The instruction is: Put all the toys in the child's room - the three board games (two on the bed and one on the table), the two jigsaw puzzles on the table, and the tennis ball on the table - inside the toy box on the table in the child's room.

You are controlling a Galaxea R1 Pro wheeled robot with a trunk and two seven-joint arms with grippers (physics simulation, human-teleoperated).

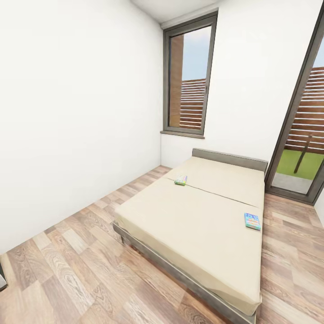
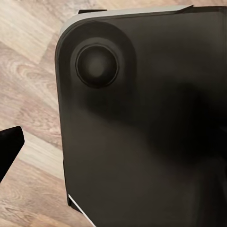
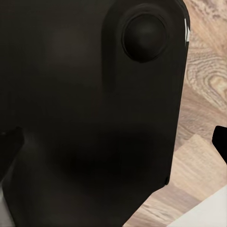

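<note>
The bed with its beige mattress and grey headboard stands ahead in the child's room, in the head view. Two board games lie flat on it. A green-edged one is near the mattress's far left edge, and a light blue one is near its right edge. The table, toy box, jigsaw puzzles and tennis ball are out of view. Both wrist views look down on my dark base. My left gripper and right gripper are open and hold nothing, with a fingertip at the picture's edge.
Wood-plank floor runs along the bed's left side and near end. A white wall bounds the left. A tall dark-framed window is behind the bed, and a glass door at the right. A dark object juts in at the left edge.
</note>
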